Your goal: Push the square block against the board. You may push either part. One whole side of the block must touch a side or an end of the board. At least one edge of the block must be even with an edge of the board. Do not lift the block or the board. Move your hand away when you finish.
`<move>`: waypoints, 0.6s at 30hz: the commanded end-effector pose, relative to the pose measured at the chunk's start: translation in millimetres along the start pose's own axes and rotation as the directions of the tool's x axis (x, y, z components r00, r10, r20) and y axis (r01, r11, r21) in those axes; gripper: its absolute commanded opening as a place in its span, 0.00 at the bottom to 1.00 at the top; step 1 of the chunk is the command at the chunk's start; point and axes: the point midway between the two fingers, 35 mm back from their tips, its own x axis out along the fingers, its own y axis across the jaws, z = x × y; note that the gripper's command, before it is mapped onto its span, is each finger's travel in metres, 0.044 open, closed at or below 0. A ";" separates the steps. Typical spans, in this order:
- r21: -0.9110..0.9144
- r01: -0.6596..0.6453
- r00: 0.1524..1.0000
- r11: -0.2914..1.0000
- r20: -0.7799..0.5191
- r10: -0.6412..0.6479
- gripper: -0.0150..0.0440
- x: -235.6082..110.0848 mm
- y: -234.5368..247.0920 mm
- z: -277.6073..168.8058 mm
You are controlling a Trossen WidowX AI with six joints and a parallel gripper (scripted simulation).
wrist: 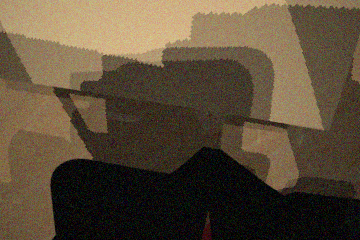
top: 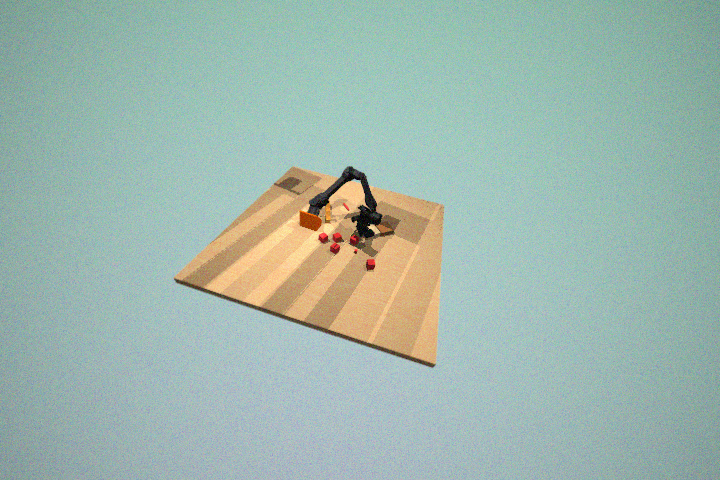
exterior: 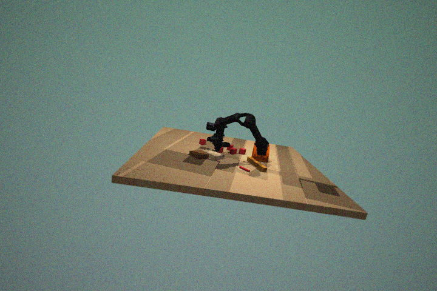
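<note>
A pale flat square block (exterior: pixel 215 154) lies next to a brown board (exterior: pixel 198 154) (top: pixel 384 228). The two seem to touch in the exterior view. I cannot tell whether their edges are even. My gripper (top: pixel 363 232) (exterior: pixel 218 148) (wrist: pixel 209 157) is shut and empty. It stands low over the table at the block's far side. In the top view the gripper hides the block. The wrist view is mostly shadow, and the pieces are hard to make out there.
Several red cubes (top: pixel 334 247) (exterior: pixel 242 151) lie scattered near the gripper, and one cube (top: pixel 370 263) lies farther out. A red stick (exterior: pixel 244 168) and a yellow-orange bar (exterior: pixel 257 163) lie by the arm's orange base (top: pixel 310 220) (exterior: pixel 260 154).
</note>
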 end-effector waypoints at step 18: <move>0.006 0.000 1.000 1.000 0.007 0.000 0.25 1.8 -1.6 12.9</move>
